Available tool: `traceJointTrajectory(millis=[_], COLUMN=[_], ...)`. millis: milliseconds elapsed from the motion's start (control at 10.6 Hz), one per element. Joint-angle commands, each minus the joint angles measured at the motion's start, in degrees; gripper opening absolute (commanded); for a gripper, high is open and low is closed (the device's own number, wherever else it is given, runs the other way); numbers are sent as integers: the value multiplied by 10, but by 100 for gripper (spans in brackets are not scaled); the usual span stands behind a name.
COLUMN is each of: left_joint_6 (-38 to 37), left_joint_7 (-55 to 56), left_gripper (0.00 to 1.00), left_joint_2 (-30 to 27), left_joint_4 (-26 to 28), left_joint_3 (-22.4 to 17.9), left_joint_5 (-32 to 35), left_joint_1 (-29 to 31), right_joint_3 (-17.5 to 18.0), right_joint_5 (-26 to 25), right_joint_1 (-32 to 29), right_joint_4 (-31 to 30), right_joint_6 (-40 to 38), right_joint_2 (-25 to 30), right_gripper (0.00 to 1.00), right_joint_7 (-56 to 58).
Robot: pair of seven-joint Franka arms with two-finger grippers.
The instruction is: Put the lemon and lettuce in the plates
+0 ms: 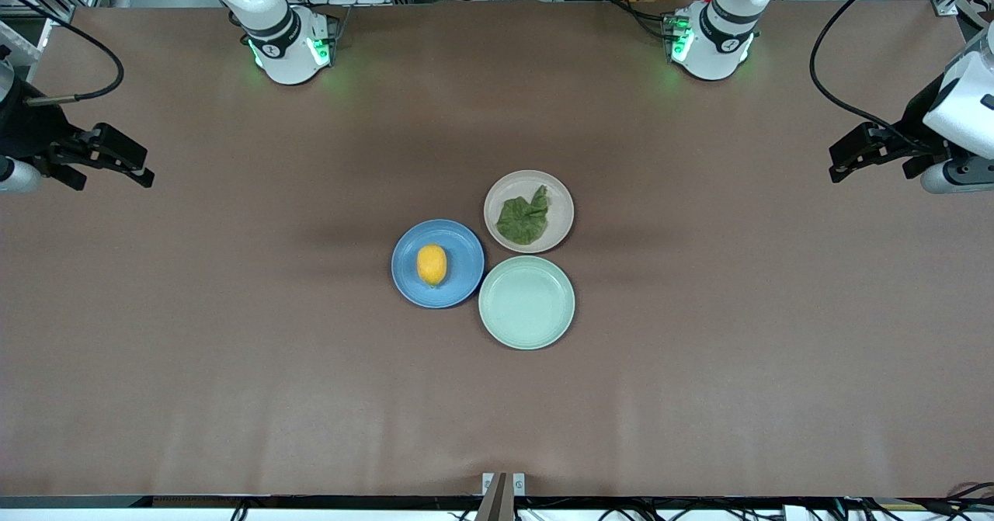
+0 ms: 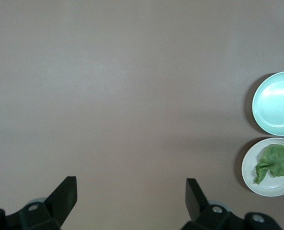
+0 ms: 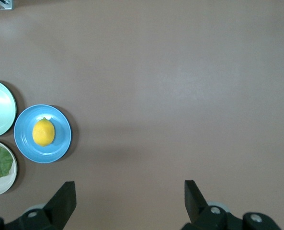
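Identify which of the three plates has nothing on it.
The mint-green plate, nearest the front camera, is bare. The blue plate holds the lemon; the beige plate holds the lettuce.

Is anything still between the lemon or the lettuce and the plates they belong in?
No. The lemon already lies on the blue plate and the lettuce on the beige-pink plate. The left gripper and right gripper are open and empty, each over bare table at its own end.
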State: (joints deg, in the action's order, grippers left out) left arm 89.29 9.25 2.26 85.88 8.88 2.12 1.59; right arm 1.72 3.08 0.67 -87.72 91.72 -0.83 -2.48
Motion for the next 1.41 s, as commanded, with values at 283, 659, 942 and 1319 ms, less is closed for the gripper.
traceJointTrajectory(millis=[283,659,942,1319], left_joint_6=[-18,-19,-16,-16], left_joint_7=[-13,-15,-14,-14], left_gripper=[100,100,100,100], left_joint_2=[-3,-1,-1,0], left_joint_4=[3,0,-3,-8], left_joint_3=[2,2,1,1], left_joint_5=[-14,-12,-12,-14], left_joint_1=[2,3,5,5], right_joint_3=[-3,-3,-3,-3], right_joint_5=[-26,-26,-26,-26], right_joint_1=[0,0,0,0], right_joint_4=[0,0,0,0], right_joint_6=[-30,-27,-27,-26], right_joint_2=[7,7,7,7], right_gripper=[100,100,100,100], right_joint_7=[5,9,9,9])
